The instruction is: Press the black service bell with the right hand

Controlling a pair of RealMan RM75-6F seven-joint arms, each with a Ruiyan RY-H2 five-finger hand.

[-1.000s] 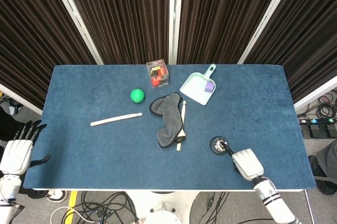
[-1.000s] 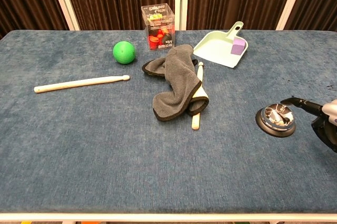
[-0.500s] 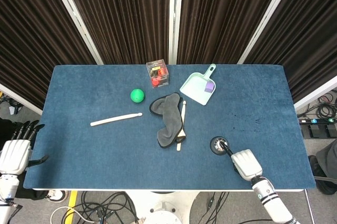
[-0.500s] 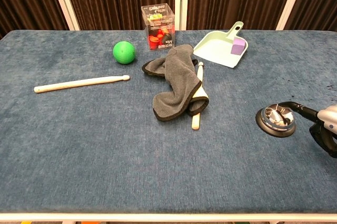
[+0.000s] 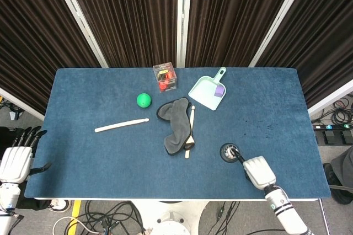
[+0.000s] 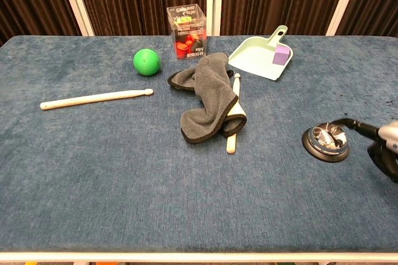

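Nearest edge: right hand [image 5: 259, 170] is sitting at the front right of the blue surface [image 5: 83, 152], w/ one dark finger reaching out fwd-left; the other fingers [image 6: 387, 162] are curling in under the palm, holding nothing. The stretched fingertip is meeting the top of the black service bell [image 6: 326, 141], 1 bell only, at its right side; can't tell whether it's pushing the button down or just touching. The bell is standing on the surface front-right of centre, just ahead-left of that hand, w/ a shiny chrome dome on a black base.

Left hand [image 5: 17, 157] is hanging off the front-left corner, beside the surface, its fingers [image 5: 27, 133] straight, slightly apart, empty.

Mid-surface: 2 pale drumsticks. One drumstick [image 6: 95, 97] is lying alone at left, nearly side-to-side. The second drumstick [image 6: 234, 112] is running near-to-far, partly under 1 grey cloth [image 6: 208, 96] bunched at centre.

Further back: 1 green ball [image 6: 147, 61] is resting left of the cloth. 1 mint dustpan [image 6: 259, 48] is lying right of centre w/ 1 small purple block [image 6: 282, 54] in it. At the far side, 1 clear box [image 6: 186, 23] is standing upright w/ red and yellow bits inside.
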